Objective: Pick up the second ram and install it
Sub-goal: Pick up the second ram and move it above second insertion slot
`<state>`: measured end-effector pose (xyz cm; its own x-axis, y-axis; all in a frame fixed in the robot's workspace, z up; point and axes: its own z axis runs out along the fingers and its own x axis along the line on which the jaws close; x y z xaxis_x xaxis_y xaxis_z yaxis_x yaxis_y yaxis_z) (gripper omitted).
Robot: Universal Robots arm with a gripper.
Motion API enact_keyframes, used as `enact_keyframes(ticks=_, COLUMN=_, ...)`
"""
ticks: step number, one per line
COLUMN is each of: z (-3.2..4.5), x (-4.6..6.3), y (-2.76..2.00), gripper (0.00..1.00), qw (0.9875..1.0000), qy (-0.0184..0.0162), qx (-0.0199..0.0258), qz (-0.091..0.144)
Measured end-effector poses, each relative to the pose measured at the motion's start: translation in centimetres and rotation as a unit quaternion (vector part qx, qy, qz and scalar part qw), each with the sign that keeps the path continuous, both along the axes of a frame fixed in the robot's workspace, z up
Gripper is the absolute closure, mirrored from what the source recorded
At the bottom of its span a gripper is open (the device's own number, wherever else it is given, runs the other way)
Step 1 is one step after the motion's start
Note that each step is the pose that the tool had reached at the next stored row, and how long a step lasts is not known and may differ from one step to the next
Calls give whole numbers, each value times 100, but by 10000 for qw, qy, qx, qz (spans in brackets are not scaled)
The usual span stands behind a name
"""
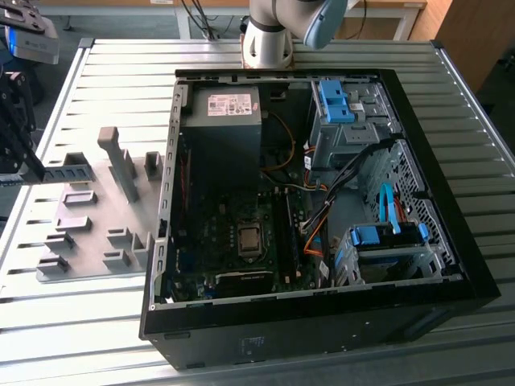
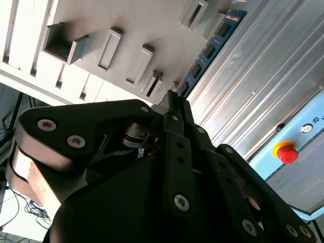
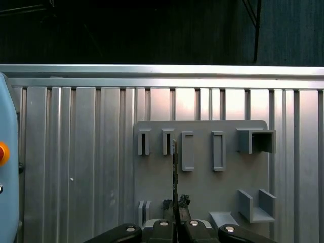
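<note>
I see one arm, its base [image 1: 269, 36] behind the open computer case [image 1: 282, 342], stretching to the exterior view's left. Its gripper [image 3: 175, 206] hangs over the grey holder plate [image 3: 202, 185], fingers clamped on the single second ram [image 2: 210, 50], which juts out edge-on between them. I count four slotted blocks [image 3: 187, 151] in a row and two blue drive-bay clips [image 1: 334, 100].

The silver-and-grey robot arm [image 1: 268, 40] rises at the far side of the scene, its black claw [image 1: 28, 157] hanging at the exterior view's left edge. In the second wrist view its fingers [image 2: 177, 119] clamp a long, narrow blue-green circuit-board stick [image 2: 205, 56].
</note>
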<state>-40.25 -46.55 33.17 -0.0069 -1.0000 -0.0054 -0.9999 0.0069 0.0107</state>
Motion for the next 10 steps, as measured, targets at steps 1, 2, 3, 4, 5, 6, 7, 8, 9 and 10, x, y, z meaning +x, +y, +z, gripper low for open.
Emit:
enact_keyframes(ticks=1, z=0, x=0, y=0, gripper=86, qw=10000, qy=0, qx=0, qz=0)
enact_keyframes(ticks=2, z=2, x=0, y=0, gripper=86, qw=10000, qy=0, qx=0, qz=0)
enact_keyframes(ticks=3, z=6, x=0, y=0, gripper=86, qw=10000, qy=1, qx=-1, qz=0)
enact_keyframes(ticks=4, z=11, x=0, y=0, gripper=86, qw=10000, qy=1, qx=-1, qz=0)
enact_keyframes(ticks=5, z=16, x=0, y=0, gripper=86, qw=10000, qy=1, qx=0, qz=0)
enact_keyframes(ticks=6, z=23, x=0, y=0, gripper=86, qw=10000, qy=1, qx=0, qz=0)
enact_keyframes(ticks=7, z=31, x=0, y=0, gripper=86, qw=10000, qy=0, qx=0, qz=0)
enact_keyframes(ticks=8, z=39, x=0, y=0, gripper=86, qw=10000, qy=0, qx=0, qz=0)
enact_keyframes(ticks=9, z=44, x=0, y=0, gripper=86, qw=10000, qy=0, qx=0, qz=0)
enact_keyframes(ticks=10, z=47, x=0, y=0, gripper=86, qw=10000, qy=-1, qx=1, qz=0)
